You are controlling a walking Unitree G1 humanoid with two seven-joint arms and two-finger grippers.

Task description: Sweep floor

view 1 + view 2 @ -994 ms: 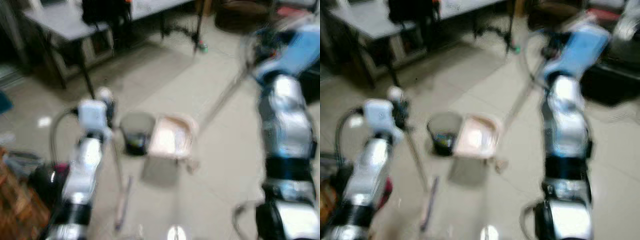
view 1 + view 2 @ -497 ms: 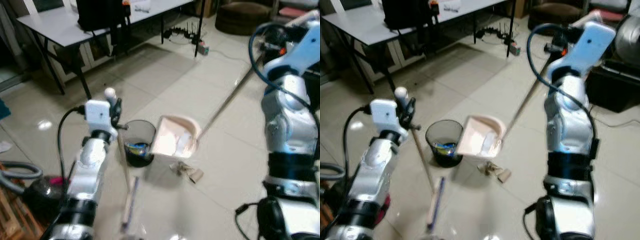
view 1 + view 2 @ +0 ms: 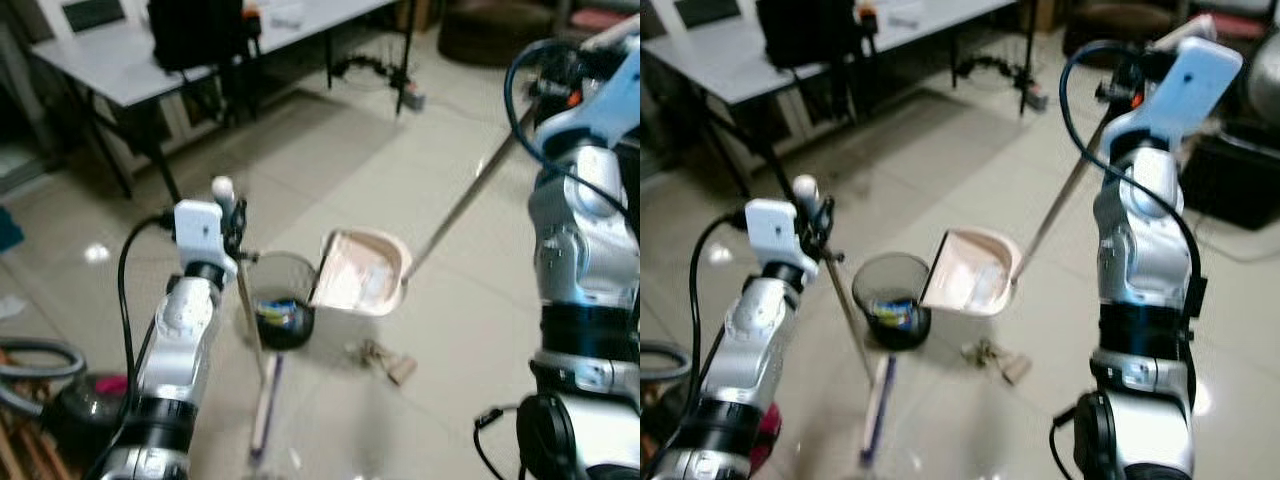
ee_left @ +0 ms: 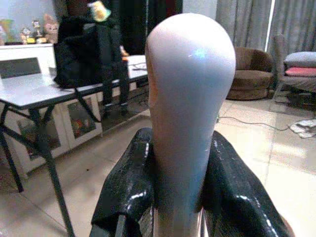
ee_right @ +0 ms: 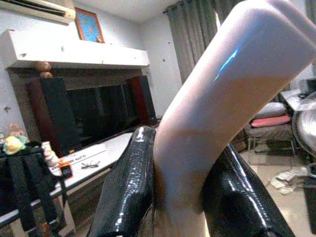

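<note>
From the head camera, the left pincer pinches a broom handle just below its rounded white knob. The stick slants down to the brush head, which lies on the tiled floor; its bristles are blurred and hard to make out. A dark bin stands on the floor just beside the stick, with something blue and yellow inside that is too small to identify. The pink dustpan is held tilted, its mouth leaning at the bin's rim. Its long handle rises toward the right arm, where the grip is cut off behind the wrist casing and a black cable. A small heap of scraps lies on the floor near the bin, below the pan. At the far side stands a grey worktop carrying a black bag.

The left wrist camera shows the black fingers pressed on either side of the broom's white knob, which hides the middle of the room.

In the right wrist camera, the right pincer clamps the pale curved end of the dustpan handle; its finger bases are cut off by the frame.
</note>
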